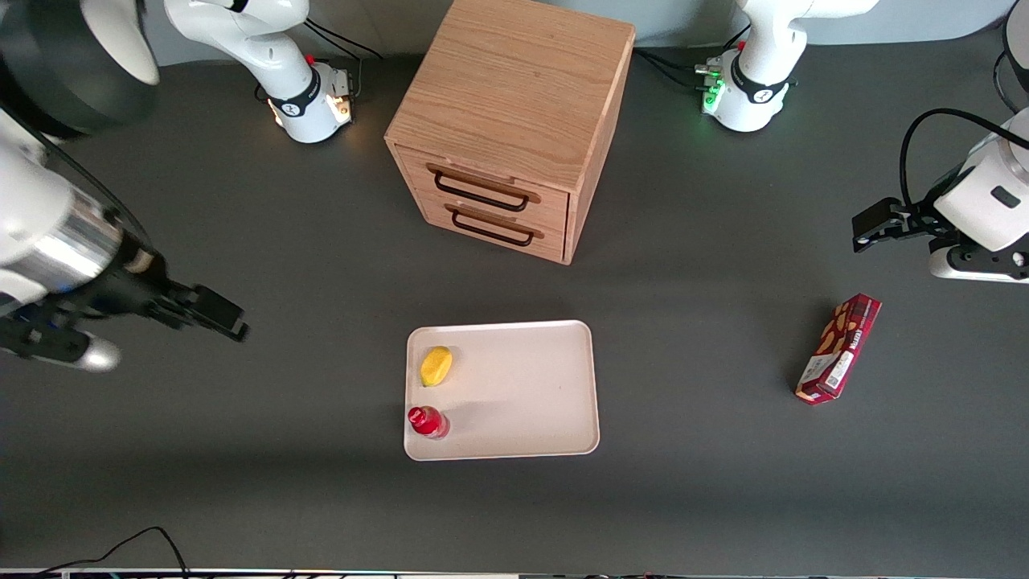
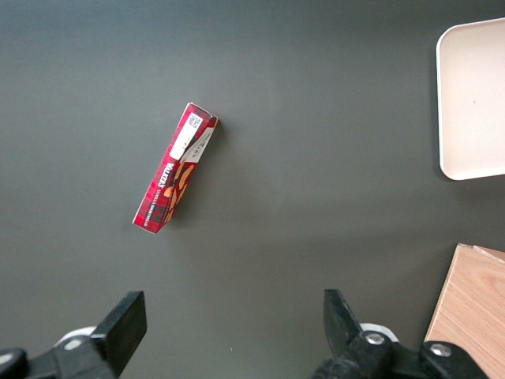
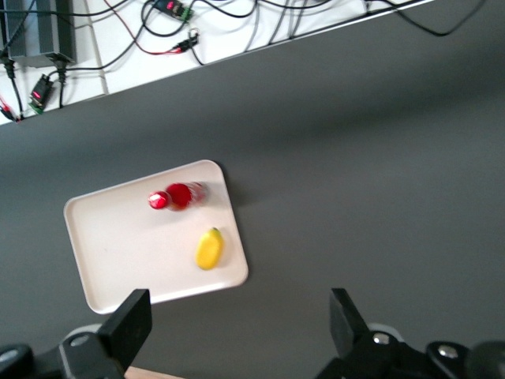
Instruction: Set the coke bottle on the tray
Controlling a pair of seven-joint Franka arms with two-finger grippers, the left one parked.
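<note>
Dark grey tabletop [image 1: 241, 482]: little glossy red coke bottle [image 1: 427, 421] with red cap stands upright on the cream tray [image 1: 530, 386], near a yellow lemon [image 1: 436, 366]. Gripper [image 1: 229, 315] hangs well apart, fingers spread, holding nothing.

Wooden 2-drawer cabinet [image 1: 508, 129], yellow lemon-like item [image 1: 436, 366], dark red snack box [image 1: 838, 347] toward the parked arm's end.

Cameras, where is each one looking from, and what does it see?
Front view: high above, looking down on the wooden drawer cabinet, tray, coke bottle, lemon and snack box; the open gripper hangs toward the working arm's end.
Right wrist view: looks down past its own fingers at the tray, with bottle and lemon on it.
Left wrist view: the parked arm's fingers, snack box, a tray corner.
Front and right wrist share tray, bottle, lemon.
</note>
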